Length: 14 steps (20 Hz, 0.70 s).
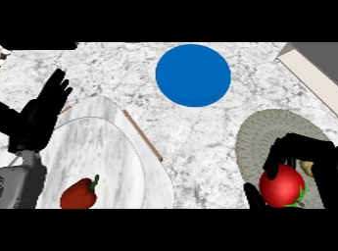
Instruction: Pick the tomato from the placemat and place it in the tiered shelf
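Note:
A red tomato with a green stem lies on the round grey-green placemat at the lower right. My right hand is over it, fingers and thumb curled round the tomato from above and the sides. The tiered shelf is the white marble, wood-edged piece at the left; a red bell pepper lies on its upper level. My left hand stands open at the left edge, fingers up, resting beside the shelf.
A round blue plate lies on the marble counter at the top centre. A grey and cream slab crosses the upper right corner. A small beige object peeks from under my right hand.

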Motion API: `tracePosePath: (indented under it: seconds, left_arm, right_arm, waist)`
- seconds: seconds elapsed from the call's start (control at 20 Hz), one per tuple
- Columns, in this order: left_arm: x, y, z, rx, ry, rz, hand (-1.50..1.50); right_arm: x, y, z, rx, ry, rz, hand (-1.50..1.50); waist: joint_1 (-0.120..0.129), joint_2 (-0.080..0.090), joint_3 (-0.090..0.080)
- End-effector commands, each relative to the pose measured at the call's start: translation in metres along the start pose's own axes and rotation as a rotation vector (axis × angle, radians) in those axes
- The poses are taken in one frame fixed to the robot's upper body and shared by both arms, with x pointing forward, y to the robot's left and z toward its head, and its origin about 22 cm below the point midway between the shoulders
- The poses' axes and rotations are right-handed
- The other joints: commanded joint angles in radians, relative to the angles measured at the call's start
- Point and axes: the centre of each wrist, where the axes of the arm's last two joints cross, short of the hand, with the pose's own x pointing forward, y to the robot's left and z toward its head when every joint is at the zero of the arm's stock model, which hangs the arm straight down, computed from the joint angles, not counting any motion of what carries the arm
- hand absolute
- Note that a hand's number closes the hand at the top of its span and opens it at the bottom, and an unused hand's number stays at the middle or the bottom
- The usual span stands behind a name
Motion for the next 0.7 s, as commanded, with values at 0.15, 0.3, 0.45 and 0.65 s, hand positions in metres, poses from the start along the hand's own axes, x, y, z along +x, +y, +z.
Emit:
tracePosePath:
  seconds: [0.15,0.3,0.45,0.65]
  left_arm:
    - [0.004,0.005,-0.002,-0.003,-0.004,0.002,0.00]
    - [0.020,-0.003,-0.006,0.006,-0.004,0.004,0.00]
    - [-0.004,0.000,-0.005,0.001,-0.003,0.012,0.00]
    - [-0.003,0.007,-0.007,0.005,-0.015,0.006,0.00]
  right_arm:
    - [0.015,-0.073,-0.016,-0.188,0.044,-0.009,1.50]
    - [0.012,-0.106,-0.030,-0.248,0.078,0.049,1.50]
    - [0.013,-0.128,-0.055,-0.256,0.138,0.018,1.50]
    - [-0.022,-0.177,-0.055,-0.327,0.200,0.061,1.50]
  waist:
    - [0.004,0.001,0.000]
    - [0.000,-0.001,0.001]
    - [0.004,0.002,0.000]
    - [0.003,0.003,0.001]
